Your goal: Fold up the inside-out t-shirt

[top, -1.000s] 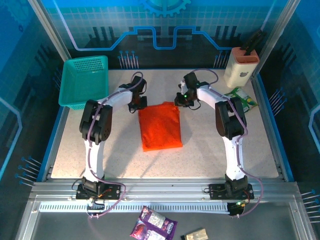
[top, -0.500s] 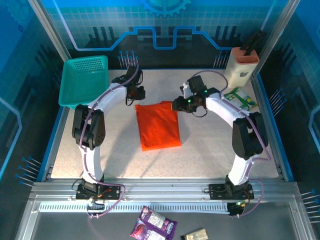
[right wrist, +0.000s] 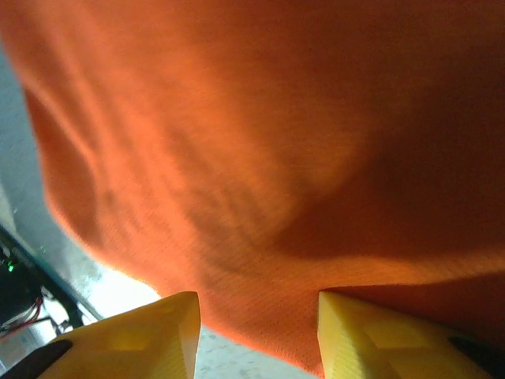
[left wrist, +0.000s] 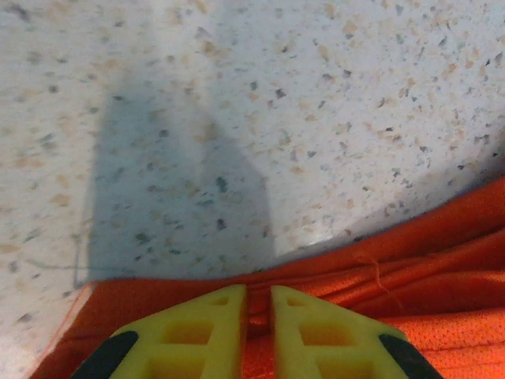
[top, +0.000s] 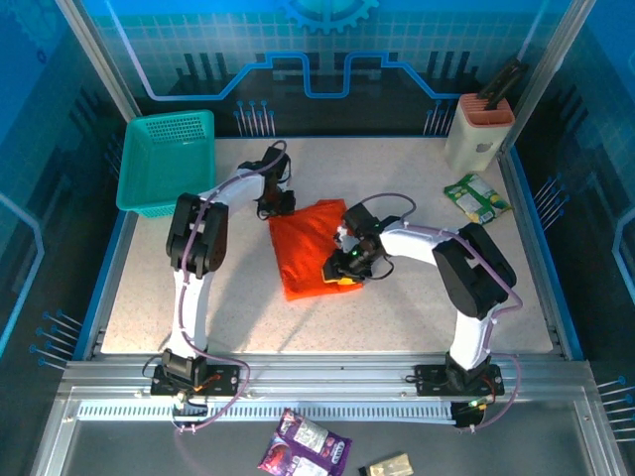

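The inside-out t-shirt lies at the middle of the worktop, well apart from the teal basket. From overhead it reads as a compact, roughly oblong bundle with no sleeves showing, so the main folds look done. The outline is not tidy: the far right corner stands up in a rumple and the near right edge is hidden under the right arm.

Left fingers: nearly pressed together, a thin slit between them, set over the shirt's far left edge where the cloth meets bare worktop. It cannot be told whether the hem is nipped in that slit.

Right fingers: spread, with orange cloth bulging between and ahead of them. They sit low over the right side of the bundle and no clamp on the cloth is visible.

Judgement: late in the task. What looks left is to lay the raised right portion flat, square the edges, and let go. Whether seams face out is too fine to tell.
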